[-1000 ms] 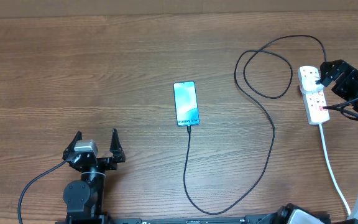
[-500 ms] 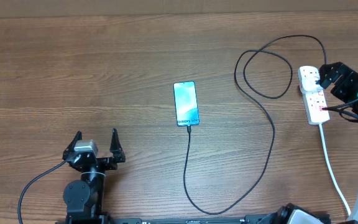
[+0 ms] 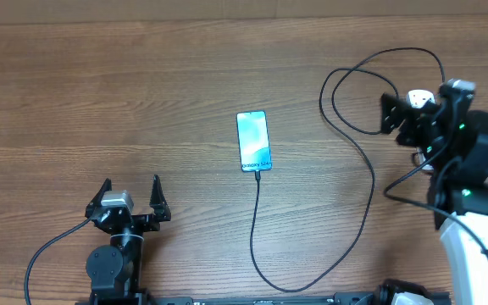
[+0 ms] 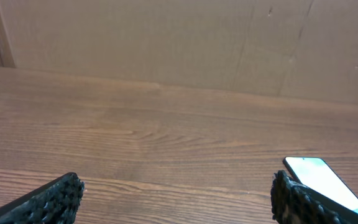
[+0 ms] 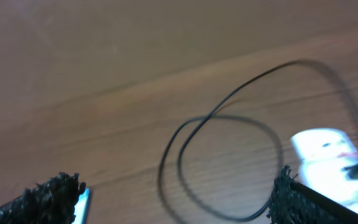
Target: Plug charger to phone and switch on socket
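The phone (image 3: 253,141) lies screen up at the table's middle, and its screen also shows in the left wrist view (image 4: 325,177). The charger (image 3: 371,182), a thin black cable, runs from the phone's near end in a long curve, then loops near the socket; the loop shows blurred in the right wrist view (image 5: 229,162). The socket (image 3: 420,98) is mostly hidden under my right arm; in the right wrist view (image 5: 325,149) its white end carries a black plug. My right gripper (image 3: 392,119) is open and empty just left of the socket. My left gripper (image 3: 131,199) is open and empty, near the front left.
A brown cardboard wall (image 4: 179,43) stands along the far edge of the wooden table (image 3: 142,93). My right arm's white link (image 3: 468,254) stretches along the right side. The left arm's black cable (image 3: 45,254) trails at the front left.
My right arm has swung left from beside the socket and now lies over it, the gripper pointing toward the cable loop. The left arm, phone and cable have not moved.
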Tool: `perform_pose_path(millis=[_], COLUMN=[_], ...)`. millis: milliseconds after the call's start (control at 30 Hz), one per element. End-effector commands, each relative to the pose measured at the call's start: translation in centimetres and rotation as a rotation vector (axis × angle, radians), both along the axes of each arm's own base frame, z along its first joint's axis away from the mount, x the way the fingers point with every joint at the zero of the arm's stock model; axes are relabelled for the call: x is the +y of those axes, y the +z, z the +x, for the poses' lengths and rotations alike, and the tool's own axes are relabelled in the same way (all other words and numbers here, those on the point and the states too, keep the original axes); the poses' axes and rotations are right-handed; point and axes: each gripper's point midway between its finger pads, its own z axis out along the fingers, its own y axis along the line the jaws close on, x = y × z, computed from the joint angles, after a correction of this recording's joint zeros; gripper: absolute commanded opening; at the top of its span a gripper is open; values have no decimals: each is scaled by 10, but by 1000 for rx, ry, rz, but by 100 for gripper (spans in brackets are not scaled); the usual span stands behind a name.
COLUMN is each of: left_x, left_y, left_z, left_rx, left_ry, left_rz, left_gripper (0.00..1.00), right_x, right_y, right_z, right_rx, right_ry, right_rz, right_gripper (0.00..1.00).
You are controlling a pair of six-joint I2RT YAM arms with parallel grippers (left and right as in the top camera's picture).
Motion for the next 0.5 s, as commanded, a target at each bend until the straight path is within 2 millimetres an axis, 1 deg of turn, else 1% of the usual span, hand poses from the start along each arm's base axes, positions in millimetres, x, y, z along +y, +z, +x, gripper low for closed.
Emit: perform_pose_path(millis=[0,133,367,467], left_x=[1,1,1,1], left_y=[1,1,1,1], left_z=[0,0,0,0], left_rx=[-6,-6,-6,-6], left_ry=[1,1,1,1], left_rz=[26,26,26,26], left_gripper=[100,100,100,100], right_x=[21,33,41,42], right_y=[-9,-21,-49,-57], right_z=[-14,-30,-62,-73], right_rx=[-70,-117,-143,-157], right_ry=[50,73,71,66], right_rz=[-19,-28,-41,-47], right_gripper=[100,100,100,100])
